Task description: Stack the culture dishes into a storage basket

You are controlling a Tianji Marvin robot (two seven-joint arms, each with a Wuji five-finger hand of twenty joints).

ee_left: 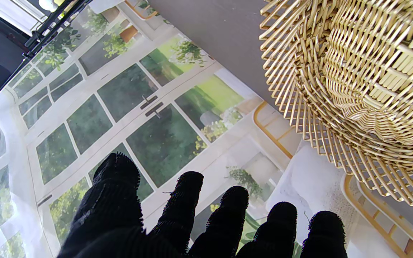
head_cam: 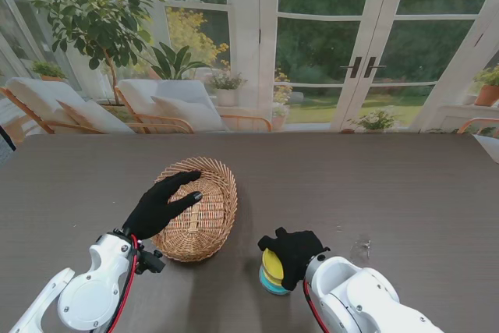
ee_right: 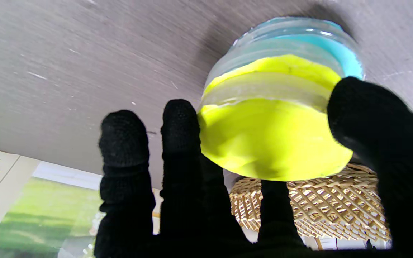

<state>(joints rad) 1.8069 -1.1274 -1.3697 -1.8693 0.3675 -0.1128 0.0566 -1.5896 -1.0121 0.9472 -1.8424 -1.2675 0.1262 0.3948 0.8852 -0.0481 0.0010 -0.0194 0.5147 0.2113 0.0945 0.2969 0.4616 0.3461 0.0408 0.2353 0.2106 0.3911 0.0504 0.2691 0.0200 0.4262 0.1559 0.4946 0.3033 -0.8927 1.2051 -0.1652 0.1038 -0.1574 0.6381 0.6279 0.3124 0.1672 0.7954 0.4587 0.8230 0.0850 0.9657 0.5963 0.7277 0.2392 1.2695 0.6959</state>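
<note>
You had the right robot hand (head_cam: pixel 294 256) closed on the yellow top dish (ee_right: pixel 274 139) of the dish stack (head_cam: pixel 271 273) on the worktop (head_cam: pixel 374 193), left robot hand (head_cam: pixel 160 204) open, held above the basket (head_cam: pixel 204 220); next I'd expect lift, carry left, lower inside.

Most of the dish stack (head_cam: pixel 270 271) behind the right hand (head_cam: pixel 295 256); small clear object (head_cam: pixel 359 251) at lower right, unidentifiable.
</note>
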